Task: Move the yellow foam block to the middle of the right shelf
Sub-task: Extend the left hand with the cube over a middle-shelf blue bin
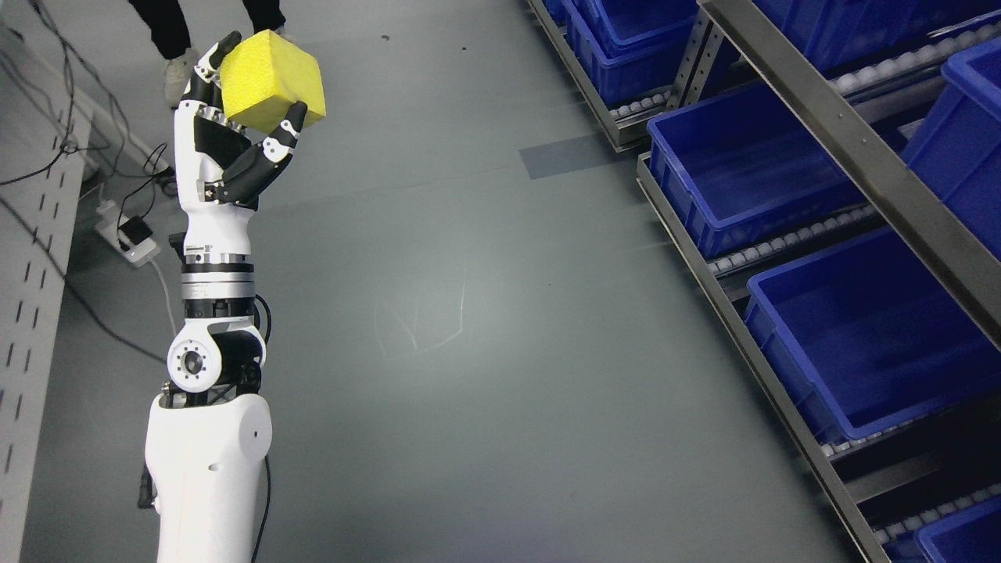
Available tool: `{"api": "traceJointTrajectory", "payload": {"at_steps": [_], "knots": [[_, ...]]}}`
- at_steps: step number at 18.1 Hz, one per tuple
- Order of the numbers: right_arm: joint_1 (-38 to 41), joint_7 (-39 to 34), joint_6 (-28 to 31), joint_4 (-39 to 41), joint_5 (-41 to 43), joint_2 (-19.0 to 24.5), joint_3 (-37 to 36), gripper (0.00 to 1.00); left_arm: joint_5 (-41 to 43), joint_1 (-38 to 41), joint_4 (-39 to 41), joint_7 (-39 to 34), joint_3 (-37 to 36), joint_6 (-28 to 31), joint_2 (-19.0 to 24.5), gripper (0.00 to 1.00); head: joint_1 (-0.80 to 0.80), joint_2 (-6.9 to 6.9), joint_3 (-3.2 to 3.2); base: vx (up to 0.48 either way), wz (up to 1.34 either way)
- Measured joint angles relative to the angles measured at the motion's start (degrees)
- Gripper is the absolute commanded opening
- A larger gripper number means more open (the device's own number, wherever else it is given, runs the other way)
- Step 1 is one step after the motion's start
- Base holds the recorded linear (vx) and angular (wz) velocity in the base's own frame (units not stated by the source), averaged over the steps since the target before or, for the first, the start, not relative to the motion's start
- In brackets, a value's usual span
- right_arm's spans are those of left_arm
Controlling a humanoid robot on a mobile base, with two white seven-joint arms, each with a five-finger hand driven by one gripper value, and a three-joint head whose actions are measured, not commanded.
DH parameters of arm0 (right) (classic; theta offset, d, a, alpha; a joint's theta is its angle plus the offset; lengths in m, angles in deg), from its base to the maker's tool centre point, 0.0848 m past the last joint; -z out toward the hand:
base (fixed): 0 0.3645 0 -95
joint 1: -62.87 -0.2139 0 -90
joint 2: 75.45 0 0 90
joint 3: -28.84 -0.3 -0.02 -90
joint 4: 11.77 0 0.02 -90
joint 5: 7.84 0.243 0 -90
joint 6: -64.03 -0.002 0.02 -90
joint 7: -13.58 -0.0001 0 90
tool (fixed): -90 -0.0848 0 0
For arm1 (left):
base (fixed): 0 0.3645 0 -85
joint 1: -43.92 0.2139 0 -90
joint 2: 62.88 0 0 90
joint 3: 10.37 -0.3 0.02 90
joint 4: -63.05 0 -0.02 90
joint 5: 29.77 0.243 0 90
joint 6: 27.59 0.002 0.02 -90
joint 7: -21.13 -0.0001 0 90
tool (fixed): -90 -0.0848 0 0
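A yellow foam block [272, 80] is held high at the upper left, over the grey floor. My left hand [242, 109] is shut on it, fingers behind its left face and the thumb pressed on its lower right corner. The white left arm rises from the bottom left edge. The right shelf [852, 148] runs along the right side with empty blue bins [860, 336] on roller rails, far from the block. My right arm does not show.
A person's legs and shoes [180, 70] stand at the top left behind my hand. A grey perforated panel [31, 313] lines the left edge, with cables and a power strip [129, 238] on the floor beside it. Bare grey floor fills the middle.
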Motion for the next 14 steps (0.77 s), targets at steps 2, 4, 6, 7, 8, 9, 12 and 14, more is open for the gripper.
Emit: {"api": "traceJointTrajectory", "payload": {"at_steps": [2, 4, 6, 7, 8, 9, 12, 14], "knots": [[0.0, 0.0, 0.0, 0.0, 0.0, 0.0, 0.0, 1.0, 0.0, 0.2, 0.0, 0.8, -1.3, -0.9, 0.0, 0.41, 0.0, 0.0, 0.0, 0.444, -0.58], [0.0, 0.0, 0.0, 0.0, 0.0, 0.0, 0.0, 1.0, 0.1, 0.3, 0.1, 1.1, -2.4, -1.6, 0.0, 0.41, 0.0, 0.0, 0.0, 0.39, -0.75], [0.0, 0.0, 0.0, 0.0, 0.0, 0.0, 0.0, 1.0, 0.1, 0.3, 0.1, 1.6, -3.5, -1.9, 0.0, 0.41, 0.0, 0.0, 0.0, 0.368, -0.84], [0.0, 0.0, 0.0, 0.0, 0.0, 0.0, 0.0, 1.0, 0.1, 0.4, 0.1, 2.2, -4.2, -2.1, 0.0, 0.41, 0.0, 0.0, 0.0, 0.347, -0.85], [0.0, 0.0, 0.0, 0.0, 0.0, 0.0, 0.0, 1.0, 0.1, 0.4, 0.2, 3.2, -5.2, -2.6, 0.0, 0.41, 0.0, 0.0, 0.0, 0.334, -0.84], [0.0, 0.0, 0.0, 0.0, 0.0, 0.0, 0.0, 1.0, 0.1, 0.4, 0.3, 4.2, -6.1, -2.8, 0.0, 0.41, 0.0, 0.0, 0.0, 0.26, -0.82], [0.0, 0.0, 0.0, 0.0, 0.0, 0.0, 0.0, 1.0, 0.1, 0.4, 1.0, 6.9, -8.5, -3.5, 0.0, 0.41, 0.0, 0.0, 0.0, 0.252, -0.75], [0.0, 0.0, 0.0, 0.0, 0.0, 0.0, 0.0, 1.0, 0.1, 0.4, 1.9, 8.1, -10.2, -3.5, 0.0, 0.41, 0.0, 0.0, 0.0, 0.208, -0.67]]}}
